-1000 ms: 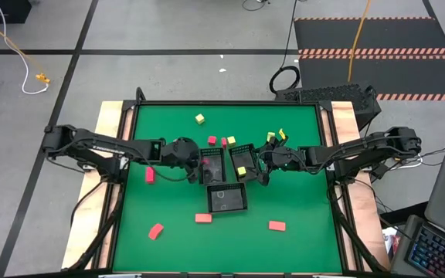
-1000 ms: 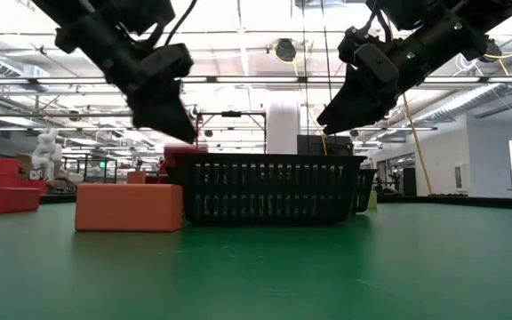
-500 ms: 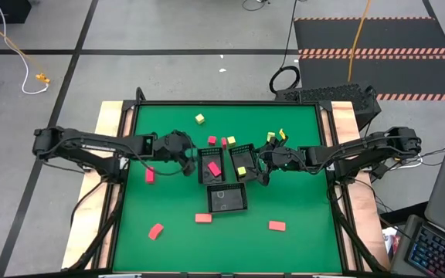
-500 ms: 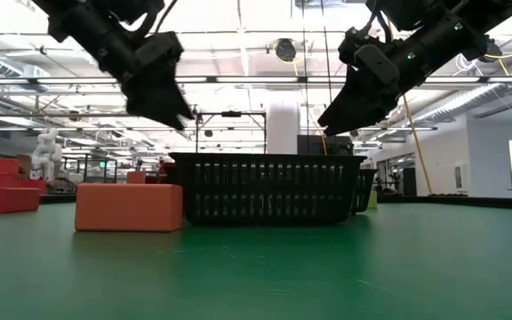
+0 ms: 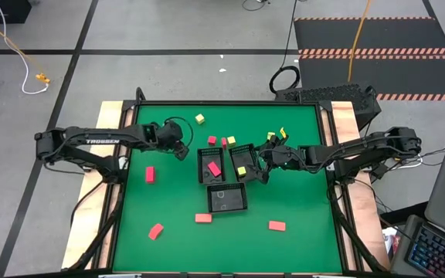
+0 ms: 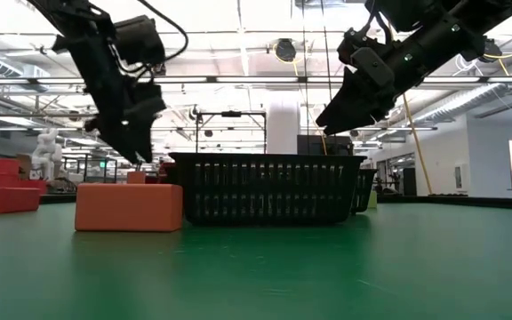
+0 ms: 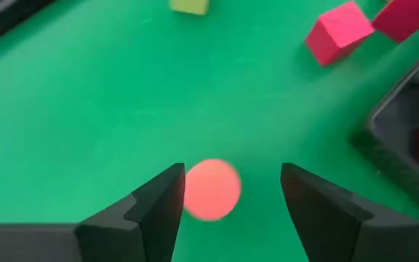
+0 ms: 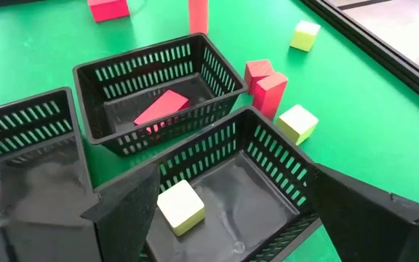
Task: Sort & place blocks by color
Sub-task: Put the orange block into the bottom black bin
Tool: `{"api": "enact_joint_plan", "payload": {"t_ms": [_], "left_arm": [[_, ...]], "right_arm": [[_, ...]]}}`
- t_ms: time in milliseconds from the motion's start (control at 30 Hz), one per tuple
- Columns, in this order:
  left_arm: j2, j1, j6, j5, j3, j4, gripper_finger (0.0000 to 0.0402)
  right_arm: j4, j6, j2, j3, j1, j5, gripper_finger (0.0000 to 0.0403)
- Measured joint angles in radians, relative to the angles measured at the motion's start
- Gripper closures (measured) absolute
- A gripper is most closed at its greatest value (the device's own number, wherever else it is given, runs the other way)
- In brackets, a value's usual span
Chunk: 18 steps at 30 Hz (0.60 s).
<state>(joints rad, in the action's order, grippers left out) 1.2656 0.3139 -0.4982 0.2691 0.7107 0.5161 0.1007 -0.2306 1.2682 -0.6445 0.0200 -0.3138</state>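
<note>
The blocks were seen as small solid pieces, red-pink or yellow-green, cubes and short bars. A red block [image 5: 213, 167] lay tilted in the left tray [image 5: 210, 165], and a yellow-green cube [image 5: 241, 171] sat in the right tray [image 5: 242, 160] just beside it. A third tray [image 5: 227, 198] stood nearer than these two. Beyond the left tray, two red blocks [image 5: 212, 140] and a yellow-green cube [image 5: 231, 140] were grouped on the green counter [image 5: 176, 216], with another yellow-green cube [image 5: 199, 119] farther off. To the left of that tray a red bar [image 5: 150, 174] was seen, and three more red bars lay nearer than the third tray.

Compared with a second earlier, the left gripper [image 5: 182, 149] had been drawn back from over the left tray, where the red block was now left lying; its fingers [image 7: 158, 211] were spread apart and empty. The right gripper [image 5: 258, 171] was held unchanged over the right tray, its fingers [image 8: 122, 211] released.

The word "TROSSEN" could be read on the left arm.
</note>
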Motion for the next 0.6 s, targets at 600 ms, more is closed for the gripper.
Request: {"api": "enact_joint_plan", "payload": {"t_ms": [600], "left_arm": [[0.146,0.055,0.032,0.001,0.000,0.012,0.0174]], "right_arm": [[-0.008,0.000,0.000,0.000,0.000,0.001,0.0064]]}}
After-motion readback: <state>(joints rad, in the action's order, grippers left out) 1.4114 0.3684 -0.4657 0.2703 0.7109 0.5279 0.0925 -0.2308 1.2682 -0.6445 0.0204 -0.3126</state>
